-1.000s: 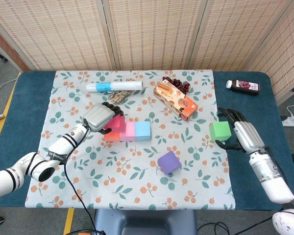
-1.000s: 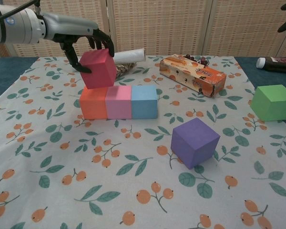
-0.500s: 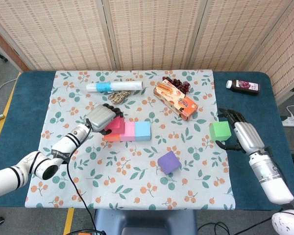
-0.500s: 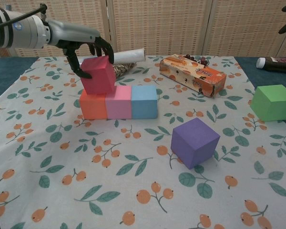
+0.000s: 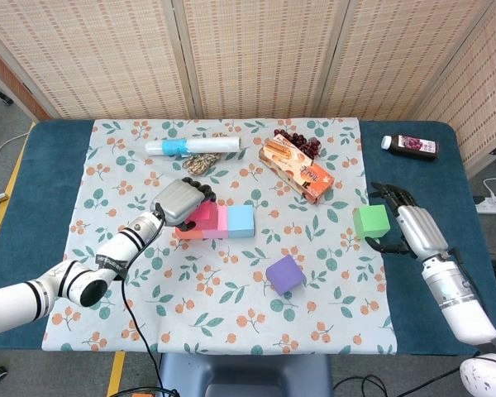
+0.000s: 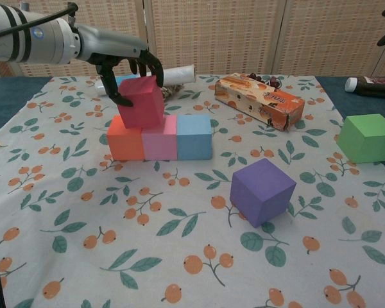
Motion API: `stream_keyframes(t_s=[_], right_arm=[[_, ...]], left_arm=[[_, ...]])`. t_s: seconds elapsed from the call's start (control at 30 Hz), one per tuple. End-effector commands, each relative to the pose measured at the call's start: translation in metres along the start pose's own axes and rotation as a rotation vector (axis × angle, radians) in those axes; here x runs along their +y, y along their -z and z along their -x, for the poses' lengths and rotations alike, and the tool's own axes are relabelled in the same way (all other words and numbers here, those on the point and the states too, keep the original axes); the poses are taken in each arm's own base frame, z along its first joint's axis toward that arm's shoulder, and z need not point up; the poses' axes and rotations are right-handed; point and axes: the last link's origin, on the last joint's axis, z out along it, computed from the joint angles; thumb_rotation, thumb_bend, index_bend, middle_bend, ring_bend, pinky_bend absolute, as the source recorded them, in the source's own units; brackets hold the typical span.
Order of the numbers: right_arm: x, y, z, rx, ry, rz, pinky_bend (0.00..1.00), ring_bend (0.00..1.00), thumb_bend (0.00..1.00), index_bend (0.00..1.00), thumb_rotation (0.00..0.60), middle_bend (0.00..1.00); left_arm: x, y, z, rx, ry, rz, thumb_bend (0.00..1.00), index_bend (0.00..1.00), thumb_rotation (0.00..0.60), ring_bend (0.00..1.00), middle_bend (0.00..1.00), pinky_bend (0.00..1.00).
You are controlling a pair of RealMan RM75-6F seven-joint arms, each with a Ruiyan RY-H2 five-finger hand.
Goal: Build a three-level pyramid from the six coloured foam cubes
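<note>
An orange cube, a pink cube and a blue cube stand in a row on the floral cloth. My left hand grips a magenta cube that sits slightly tilted on top, over the seam between orange and pink. In the head view the left hand covers part of the magenta cube. A purple cube lies in front of the row. At the right a green cube sits beside my right hand, whose fingers are spread well above it.
A snack box lies behind the row with dark grapes past it. A rolled white tube and a small bundle lie at the back left. A juice bottle rests on the blue table at the far right.
My left hand has carried the magenta cube rightward and down, from above most of the orange cube to sitting over the orange-pink seam. The right hand has barely moved.
</note>
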Motion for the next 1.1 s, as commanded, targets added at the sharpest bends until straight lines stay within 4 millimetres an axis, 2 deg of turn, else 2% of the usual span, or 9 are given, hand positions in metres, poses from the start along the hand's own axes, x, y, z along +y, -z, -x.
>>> stream_keyframes(t_s=[0.03, 1.1], right_arm=[[0.0012, 0.0001, 0.0005, -0.002, -0.002, 0.002, 0.0, 0.0, 0.18, 0.0, 0.6, 0.18], [0.0091, 0.0009, -0.0007, -0.008, -0.013, 0.014, 0.0, 0.0, 0.18, 0.0, 0.6, 0.18]], left_arm=[[0.0015, -0.0015, 0.0, -0.002, -0.01, -0.005, 0.3, 0.28, 0.6, 0.22, 0.19, 0.23], [0.0095, -0.0069, 0.0079, -0.036, -0.061, -0.063, 0.31, 0.27, 0.6, 0.23, 0.19, 0.23]])
